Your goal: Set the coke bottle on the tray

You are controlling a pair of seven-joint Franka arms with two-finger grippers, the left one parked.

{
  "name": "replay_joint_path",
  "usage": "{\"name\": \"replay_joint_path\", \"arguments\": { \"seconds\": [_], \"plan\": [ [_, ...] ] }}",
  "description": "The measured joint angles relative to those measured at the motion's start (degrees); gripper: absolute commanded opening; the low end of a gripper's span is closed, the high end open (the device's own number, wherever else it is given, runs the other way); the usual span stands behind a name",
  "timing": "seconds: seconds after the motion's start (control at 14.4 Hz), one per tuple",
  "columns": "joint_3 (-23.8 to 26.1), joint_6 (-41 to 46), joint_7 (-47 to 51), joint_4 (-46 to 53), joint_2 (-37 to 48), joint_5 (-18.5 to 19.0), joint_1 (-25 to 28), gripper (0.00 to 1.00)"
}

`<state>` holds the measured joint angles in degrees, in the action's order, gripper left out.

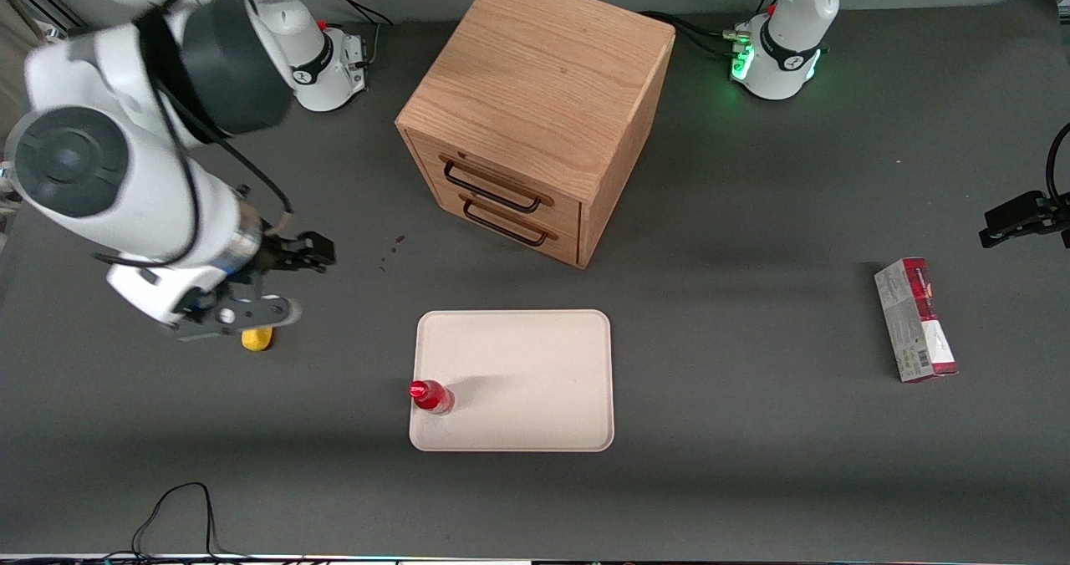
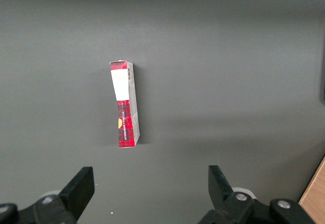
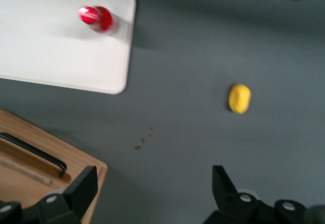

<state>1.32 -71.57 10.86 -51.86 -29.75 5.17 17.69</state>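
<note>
The coke bottle (image 1: 430, 396), small and red with a red cap, stands upright on the cream tray (image 1: 535, 373). It is at the tray's corner nearest the front camera, on the working arm's end. The right wrist view shows the same bottle (image 3: 96, 18) on the tray (image 3: 45, 51). My gripper (image 1: 251, 314) hangs above the table toward the working arm's end, well apart from the bottle and high above a yellow lump. Its jaws (image 3: 154, 183) are open, with nothing but bare table between them.
A yellow rounded lump (image 1: 257, 339) lies on the table under my gripper. The wooden drawer cabinet (image 1: 535, 105) stands farther from the front camera than the tray, its two drawers shut. A red-and-grey carton (image 1: 915, 318) lies toward the parked arm's end.
</note>
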Motion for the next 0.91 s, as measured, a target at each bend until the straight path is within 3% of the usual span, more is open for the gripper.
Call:
{"name": "replay_joint_path", "arguments": {
  "seconds": [0.35,0.56,0.91],
  "plan": [
    [-1.08,-1.54,-0.13,-14.71,13.42,-2.58,-6.21,1.00],
    [-3.24,-8.01,-2.48,-24.73,20.70,-3.36,-8.34,1.00],
    [-7.27,-14.80,-5.65,-35.60,26.54,-3.39,-9.90,1.00]
  ]
}}
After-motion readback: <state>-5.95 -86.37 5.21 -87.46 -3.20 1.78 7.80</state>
